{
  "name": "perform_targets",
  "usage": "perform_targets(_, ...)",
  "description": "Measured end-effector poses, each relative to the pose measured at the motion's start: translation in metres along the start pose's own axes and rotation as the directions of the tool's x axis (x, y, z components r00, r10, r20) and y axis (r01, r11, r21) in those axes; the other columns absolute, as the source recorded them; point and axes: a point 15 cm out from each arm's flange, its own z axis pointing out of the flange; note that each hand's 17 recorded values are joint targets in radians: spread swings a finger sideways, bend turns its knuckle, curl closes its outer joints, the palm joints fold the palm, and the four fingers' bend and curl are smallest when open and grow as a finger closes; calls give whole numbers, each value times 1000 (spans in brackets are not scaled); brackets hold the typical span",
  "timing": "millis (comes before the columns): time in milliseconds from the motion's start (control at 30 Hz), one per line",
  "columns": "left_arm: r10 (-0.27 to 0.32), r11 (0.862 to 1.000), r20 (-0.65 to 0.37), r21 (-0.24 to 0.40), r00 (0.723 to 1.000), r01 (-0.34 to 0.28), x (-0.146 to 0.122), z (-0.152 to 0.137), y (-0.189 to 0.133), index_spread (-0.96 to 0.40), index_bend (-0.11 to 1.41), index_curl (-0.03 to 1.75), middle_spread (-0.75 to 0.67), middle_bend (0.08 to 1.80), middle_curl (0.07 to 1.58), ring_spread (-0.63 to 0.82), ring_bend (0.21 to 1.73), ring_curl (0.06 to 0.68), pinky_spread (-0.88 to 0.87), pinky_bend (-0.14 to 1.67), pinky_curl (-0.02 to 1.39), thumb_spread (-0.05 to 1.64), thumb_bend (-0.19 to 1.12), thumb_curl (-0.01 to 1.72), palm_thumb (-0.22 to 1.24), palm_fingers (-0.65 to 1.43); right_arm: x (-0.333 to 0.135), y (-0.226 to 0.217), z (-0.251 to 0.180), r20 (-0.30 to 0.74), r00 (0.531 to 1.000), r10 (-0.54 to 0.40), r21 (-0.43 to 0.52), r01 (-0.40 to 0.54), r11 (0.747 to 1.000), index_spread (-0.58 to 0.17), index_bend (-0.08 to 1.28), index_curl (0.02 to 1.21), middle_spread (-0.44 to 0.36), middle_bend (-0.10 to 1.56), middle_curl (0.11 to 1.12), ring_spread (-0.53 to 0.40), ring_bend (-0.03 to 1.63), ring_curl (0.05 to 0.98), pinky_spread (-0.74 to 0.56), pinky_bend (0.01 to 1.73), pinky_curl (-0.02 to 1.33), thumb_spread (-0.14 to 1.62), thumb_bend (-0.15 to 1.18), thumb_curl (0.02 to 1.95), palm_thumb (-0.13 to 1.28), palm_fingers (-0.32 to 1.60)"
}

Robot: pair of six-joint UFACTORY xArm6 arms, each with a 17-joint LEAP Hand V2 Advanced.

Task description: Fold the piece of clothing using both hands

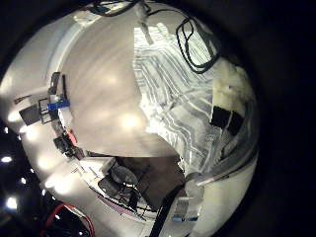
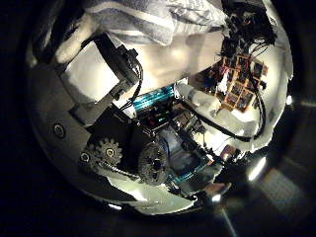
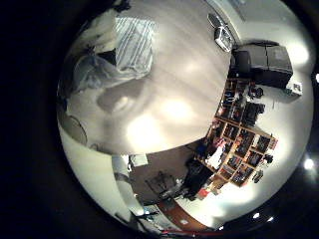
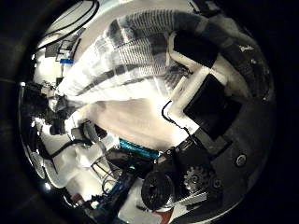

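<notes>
A striped piece of clothing hangs close under my left palm, over the table. The left thumb side palm view shows bunched cloth at the fingers of my left hand. In the right thumb side palm view the striped cloth fills much of the picture, and my right hand is curled on a fold of it. The right little finger side palm view shows the cloth lifted off the table.
Bare table top lies beside the cloth. Small devices stand at the table's edge. Shelves with several objects stand beyond the table, and a boxy unit is near them.
</notes>
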Motion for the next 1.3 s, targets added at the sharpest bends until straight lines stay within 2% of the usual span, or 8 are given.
perform_targets(500,-24,999,5,32,1000,24,-23,70,-140,-535,186,1567,-696,802,1309,-433,1468,525,-588,1184,700,1079,-32,549,804,871,-13,-115,103,-50,999,18,-72,-22,997,-271,1032,850,-140,1265,774,-201,1372,672,-234,1254,764,1171,-31,520,812,1089)
perform_targets(600,-34,998,5,55,999,33,-28,80,-157,-523,193,1554,-693,820,1294,-440,1411,511,-589,1111,690,1061,-36,530,758,808,-12,-129,113,-51,998,26,-40,-28,999,-295,865,808,-151,1172,730,-211,1346,646,-297,1212,731,1160,-34,497,767,985)
perform_targets(700,-51,997,1,60,999,51,-34,92,-168,-512,184,1498,-684,839,1255,-456,1295,487,-578,975,679,1046,-37,515,719,600,-1,-138,120,-49,998,49,-18,-50,999,-344,496,731,-177,1035,686,-244,1359,636,-395,1250,718,1161,-35,474,713,585)
perform_targets(733,-59,996,-1,61,998,59,-37,95,-170,-508,192,1475,-677,830,1237,-454,1264,490,-569,949,684,1045,-34,509,708,547,1,-141,119,-48,997,53,-5,-53,999,-360,444,711,-183,1011,679,-248,1355,628,-416,1264,707,1159,-34,468,699,585)
perform_targets(800,-69,995,-4,74,998,69,-43,96,-174,-489,171,1403,-636,724,1189,-413,1187,478,-511,882,690,1044,-40,495,665,301,12,-146,119,-45,996,71,19,-70,997,-388,387,662,-163,844,625,-218,1236,608,-301,1139,710,1166,-46,447,629,90)
perform_targets(833,-74,994,-6,79,997,74,-46,97,-175,-471,168,1358,-583,588,1151,-362,1146,464,-455,844,686,1049,-57,479,614,126,19,-147,118,-43,996,83,31,-82,996,-403,375,628,-152,796,599,-198,1188,581,-232,1099,695,1167,-49,434,595,46)
perform_targets(1000,-114,985,-34,122,993,118,-64,82,-168,-338,154,1140,-233,149,925,-66,1015,382,-153,706,632,1071,-60,394,399,-99,53,-142,101,-29,989,143,74,-140,987,-427,305,502,-92,606,490,-40,983,443,124,982,574,1173,-53,369,407,-6)
perform_targets(1300,-139,960,-62,235,988,150,-72,25,-141,-106,157,828,200,119,617,248,865,307,250,573,534,1073,-31,331,287,-102,92,-126,78,51,969,241,112,-246,963,-400,220,430,-50,501,419,62,876,359,383,879,476,1195,-24,311,279,85)
